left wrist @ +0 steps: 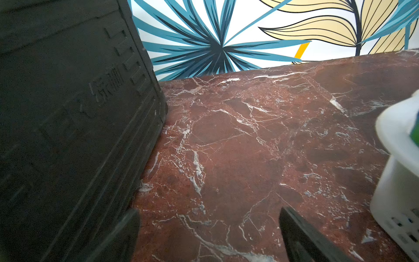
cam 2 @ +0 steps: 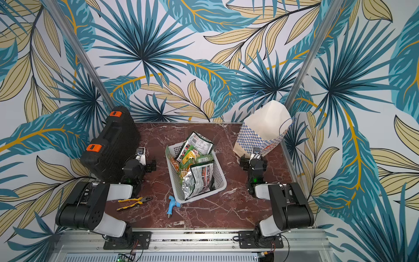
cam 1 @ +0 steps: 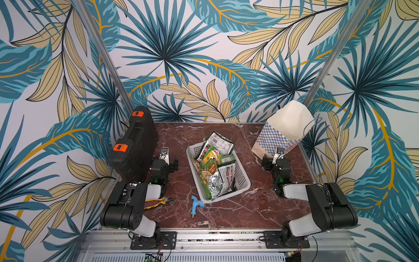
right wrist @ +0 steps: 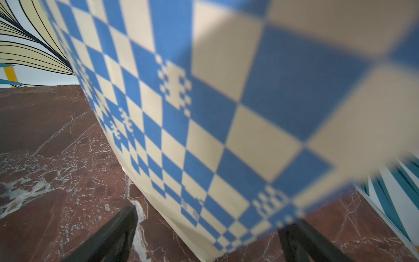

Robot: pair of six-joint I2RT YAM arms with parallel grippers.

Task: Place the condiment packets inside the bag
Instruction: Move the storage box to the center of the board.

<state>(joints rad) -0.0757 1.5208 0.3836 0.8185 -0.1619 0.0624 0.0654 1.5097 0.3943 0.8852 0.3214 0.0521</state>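
Note:
Several condiment packets (cam 1: 215, 165) (cam 2: 195, 163), green, yellow-orange and silver-black-red, lie heaped in a white perforated basket (cam 1: 243, 181) at the table's middle. The bag (cam 1: 285, 127) (cam 2: 263, 127), blue-and-white checkered with a cream inside, stands at the back right, its mouth facing up. My right gripper (cam 1: 266, 162) (right wrist: 208, 217) sits low just in front of the bag's base (right wrist: 204, 102), open, nothing between its fingers (right wrist: 122, 222). My left gripper (cam 1: 174, 164) (left wrist: 208, 217) rests left of the basket, open over bare marble.
A black tool case (cam 1: 136, 145) (left wrist: 68, 136) with orange latches stands upright close by my left gripper. Yellow-handled pliers (cam 1: 158, 202) and a blue tap fitting (cam 1: 196, 204) lie near the front. The basket's corner (left wrist: 399, 181) shows in the left wrist view.

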